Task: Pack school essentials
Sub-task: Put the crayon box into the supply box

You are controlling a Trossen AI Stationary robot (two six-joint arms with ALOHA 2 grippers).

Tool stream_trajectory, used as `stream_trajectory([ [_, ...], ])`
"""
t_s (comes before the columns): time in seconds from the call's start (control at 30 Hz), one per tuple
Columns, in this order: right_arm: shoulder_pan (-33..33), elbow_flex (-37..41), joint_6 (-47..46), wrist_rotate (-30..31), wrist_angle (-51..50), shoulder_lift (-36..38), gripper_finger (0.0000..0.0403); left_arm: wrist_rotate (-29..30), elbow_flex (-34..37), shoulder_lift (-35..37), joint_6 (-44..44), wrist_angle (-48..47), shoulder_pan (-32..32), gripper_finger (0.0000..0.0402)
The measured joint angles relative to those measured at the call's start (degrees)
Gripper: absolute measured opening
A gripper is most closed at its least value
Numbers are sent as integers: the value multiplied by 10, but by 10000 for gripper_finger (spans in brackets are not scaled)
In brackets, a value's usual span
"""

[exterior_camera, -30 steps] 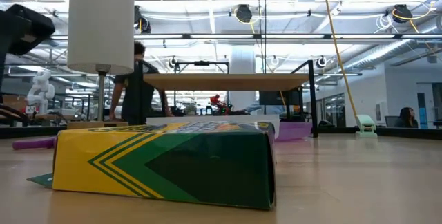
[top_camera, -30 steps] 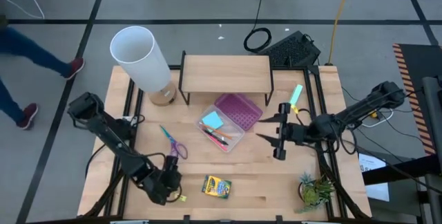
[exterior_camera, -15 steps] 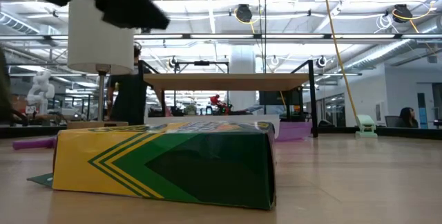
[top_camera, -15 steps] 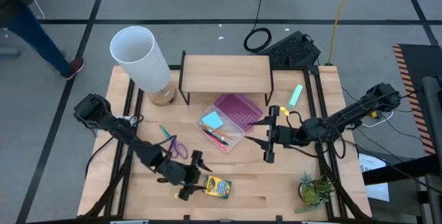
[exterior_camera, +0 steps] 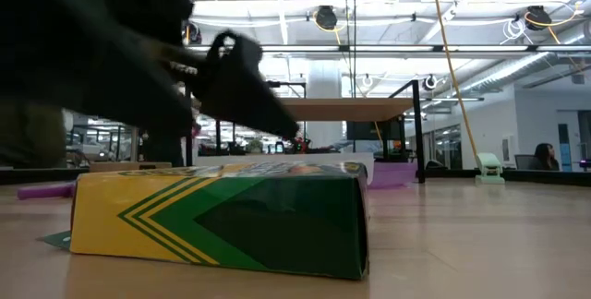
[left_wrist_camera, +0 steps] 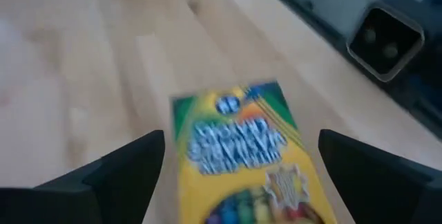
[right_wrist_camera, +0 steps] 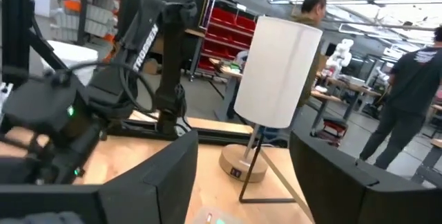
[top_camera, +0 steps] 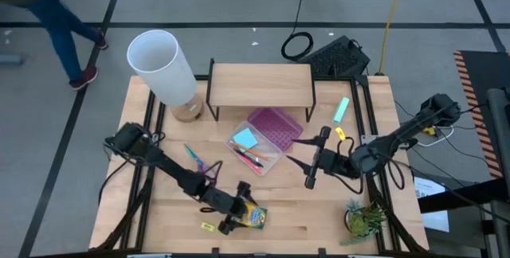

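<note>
The yellow-green crayon box (top_camera: 252, 216) lies flat near the table's front edge, large in the low view (exterior_camera: 222, 225). My left gripper (top_camera: 233, 212) hovers open over it, one finger on either side of the box (left_wrist_camera: 238, 155) without touching. The purple-handled scissors (top_camera: 201, 165) and a tiny yellow piece (top_camera: 209, 227) lie on the table. The clear case (top_camera: 256, 148) with its purple lid (top_camera: 275, 127) holds a blue sticky-note pad (top_camera: 245, 138) and pens (top_camera: 249, 159). To the case's right, my right gripper (top_camera: 309, 162) waits open above the table.
A white lamp (top_camera: 163, 67) stands at the far left and a wooden shelf riser (top_camera: 261, 83) at the far middle. A small potted plant (top_camera: 362, 218) sits at the near right. A light green item (top_camera: 341, 108) lies at the far right. A person walks beyond the far left corner.
My left gripper has swung from the table's near left corner toward the right and now stands over the crayon box, its arm stretched out across the table. The crayon box has not moved.
</note>
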State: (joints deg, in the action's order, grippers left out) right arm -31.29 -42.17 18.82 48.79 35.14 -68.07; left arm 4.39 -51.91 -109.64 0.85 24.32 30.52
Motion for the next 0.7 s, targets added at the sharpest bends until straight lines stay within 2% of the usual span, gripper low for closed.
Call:
stream_trajectory([
  [0.2,-11,-1,8,9,20,2,246,-29,-11,-45,-41,-6,0,398],
  [0.3,-11,-1,13,9,24,2,247,-2,-14,-51,-43,-17,1,399],
  [0.43,-11,-2,30,9,34,2,247,4,-15,-53,-40,-22,1,394],
  [0.6,-11,-1,46,9,45,2,247,10,-14,-45,-31,-33,2,344],
  [0.7,-11,-1,48,12,45,2,247,37,-12,-20,-18,-61,-1,310],
])
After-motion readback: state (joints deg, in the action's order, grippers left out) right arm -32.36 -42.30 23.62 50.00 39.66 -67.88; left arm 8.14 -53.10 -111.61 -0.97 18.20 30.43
